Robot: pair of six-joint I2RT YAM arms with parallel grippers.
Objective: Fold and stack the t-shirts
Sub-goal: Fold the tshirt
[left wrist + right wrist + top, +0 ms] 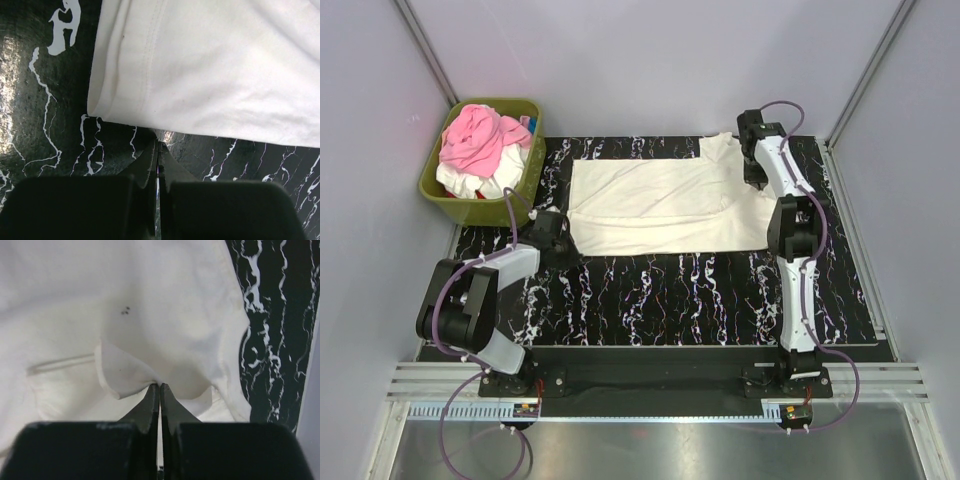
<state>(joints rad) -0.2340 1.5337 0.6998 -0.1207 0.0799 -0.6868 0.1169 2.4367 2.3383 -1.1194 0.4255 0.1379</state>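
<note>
A cream t-shirt (660, 205) lies spread on the black marbled mat (670, 300), partly folded, one sleeve pointing to the far right. My right gripper (755, 183) is shut on a pinched fold of the t-shirt (165, 315) near its right edge; the cloth puckers at the gripper's tips (160, 385). My left gripper (563, 232) is at the shirt's near left corner. In the left wrist view the gripper (158, 144) is shut, its tips right at the shirt's hem (125, 75), and no cloth shows between the jaws.
A green bin (440, 190) at the far left holds pink (475, 140) and white clothes. Grey walls stand on both sides. A metal rail (650, 380) runs along the near edge by the arm bases.
</note>
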